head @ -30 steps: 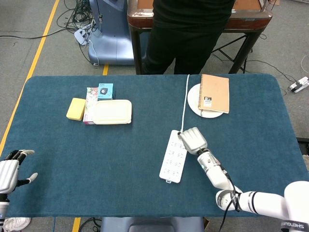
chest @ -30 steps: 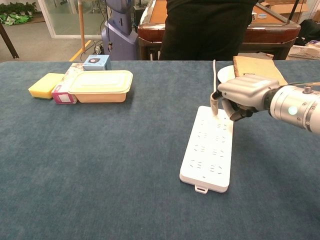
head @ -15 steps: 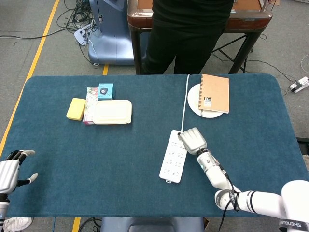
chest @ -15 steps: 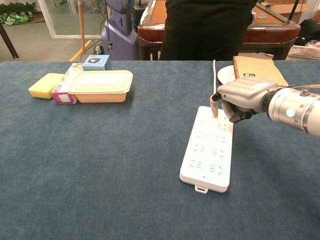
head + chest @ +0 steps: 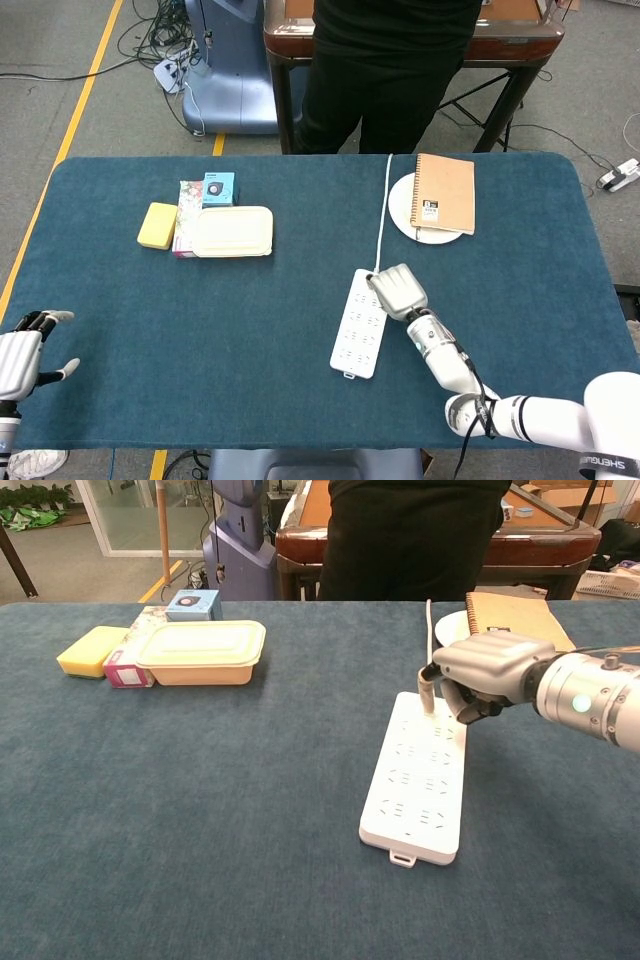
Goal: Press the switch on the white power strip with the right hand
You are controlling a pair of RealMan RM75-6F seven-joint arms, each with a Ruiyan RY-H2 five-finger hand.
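The white power strip lies on the blue table, its white cord running to the far edge. My right hand hovers over the strip's far end, where the cord enters. Its fingers are curled in and one fingertip points down onto the strip's top end. The switch itself is hidden under the hand. My left hand hovers over the table's near left edge with fingers apart, holding nothing.
A brown notebook lies on a white plate at the back right. A cream lidded box, a yellow sponge and small boxes sit at the back left. A person in black stands behind the table.
My right hand has stayed over the strip's far end, shifting only very slightly. The left hand has not moved.
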